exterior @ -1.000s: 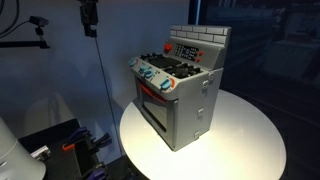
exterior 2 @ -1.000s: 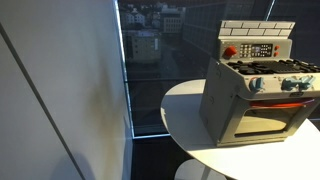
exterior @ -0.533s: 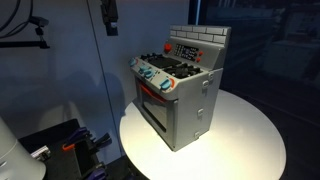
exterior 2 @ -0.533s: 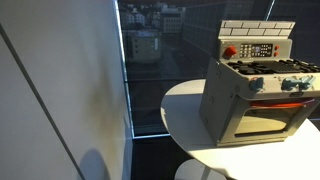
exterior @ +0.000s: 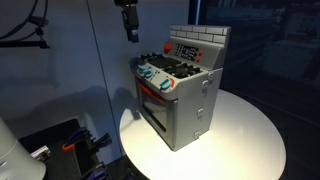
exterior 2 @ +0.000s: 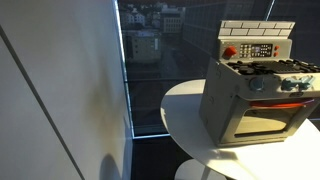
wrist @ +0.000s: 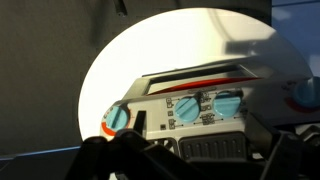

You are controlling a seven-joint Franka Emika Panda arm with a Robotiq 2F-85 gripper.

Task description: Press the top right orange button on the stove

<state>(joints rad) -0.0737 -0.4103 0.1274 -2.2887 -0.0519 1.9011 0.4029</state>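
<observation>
A dark gripper (exterior: 128, 22) hangs high beside a grey toy stove (exterior: 185, 100), well clear of its brick-patterned back panel; the stove stands upright on a round white table (exterior: 250, 150).

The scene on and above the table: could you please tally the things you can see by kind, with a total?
Toy stove: 1
Round white table: 1
Gripper: 1
Total: 3
</observation>
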